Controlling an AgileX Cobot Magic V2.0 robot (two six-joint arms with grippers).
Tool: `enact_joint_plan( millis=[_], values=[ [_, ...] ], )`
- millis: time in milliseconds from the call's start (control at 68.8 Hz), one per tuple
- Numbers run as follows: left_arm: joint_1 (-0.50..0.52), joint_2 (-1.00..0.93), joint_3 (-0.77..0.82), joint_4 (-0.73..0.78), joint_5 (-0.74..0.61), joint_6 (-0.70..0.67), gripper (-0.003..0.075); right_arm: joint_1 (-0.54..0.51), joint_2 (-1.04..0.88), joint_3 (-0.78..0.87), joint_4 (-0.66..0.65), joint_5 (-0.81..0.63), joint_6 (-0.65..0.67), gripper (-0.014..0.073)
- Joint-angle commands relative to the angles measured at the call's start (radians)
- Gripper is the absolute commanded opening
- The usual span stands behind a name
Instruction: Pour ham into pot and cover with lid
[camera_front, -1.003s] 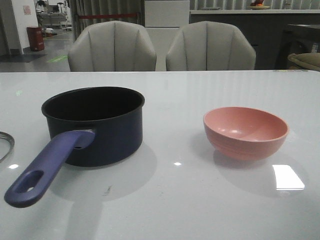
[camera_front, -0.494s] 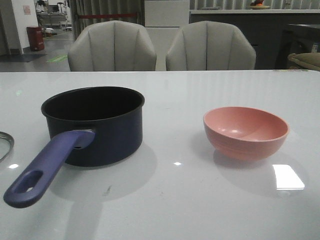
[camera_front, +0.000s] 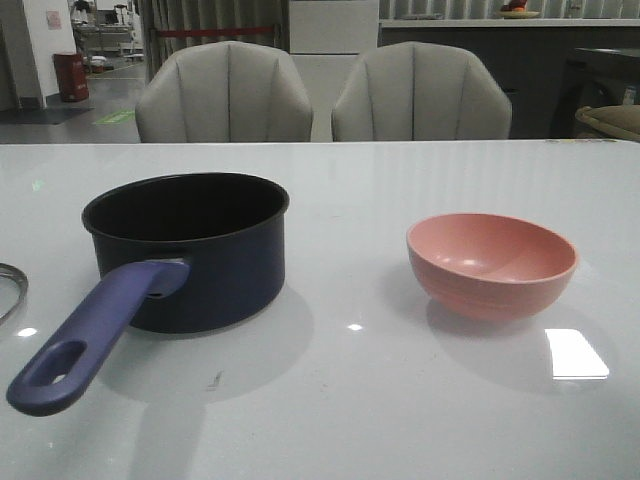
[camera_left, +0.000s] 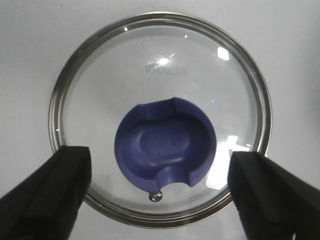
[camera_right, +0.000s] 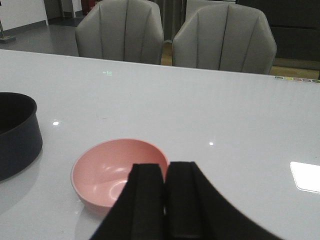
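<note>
The dark navy pot (camera_front: 195, 250) stands on the left of the white table, its purplish-blue handle (camera_front: 90, 330) pointing toward the near left. No ham shows in any view, and the pot's inside looks black. The glass lid (camera_left: 160, 75) lies flat on the table, only its rim (camera_front: 10, 290) showing at the front view's left edge. My left gripper (camera_left: 160, 195) hovers open above the lid, its fingers on either side of the dark blue knob (camera_left: 165, 145) and clear of it. My right gripper (camera_right: 166, 200) is shut and empty, just on the near side of the pink bowl (camera_right: 107, 167).
The salmon-pink bowl (camera_front: 490, 262) sits on the right of the table and looks empty. Two grey chairs (camera_front: 225, 95) stand behind the far table edge. In the right wrist view the pot (camera_right: 17, 135) lies to the left of the bowl.
The pot and its handle have shifted very slightly to the left. Nothing else has visibly moved.
</note>
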Motion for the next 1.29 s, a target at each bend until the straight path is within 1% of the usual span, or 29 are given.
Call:
enact_joint_plan(
  millis=[0,145,1280],
  values=[
    [-0.013,-0.014,-0.048,-0.023,0.002,0.005,0.0585,0.001,0.003,-0.028,0.002,-0.088,-0.008,0.0139],
    [-0.03,-0.001,-0.057,-0.023,-0.001,0.02,0.0585,0.001,0.003,-0.028,0.002,-0.088,-0.008,0.0139],
    [-0.03,-0.001,-0.057,0.017,-0.026,-0.002,0.0584,0.001,0.003,-0.028,0.002,-0.088,-0.008,0.0139]
  ],
)
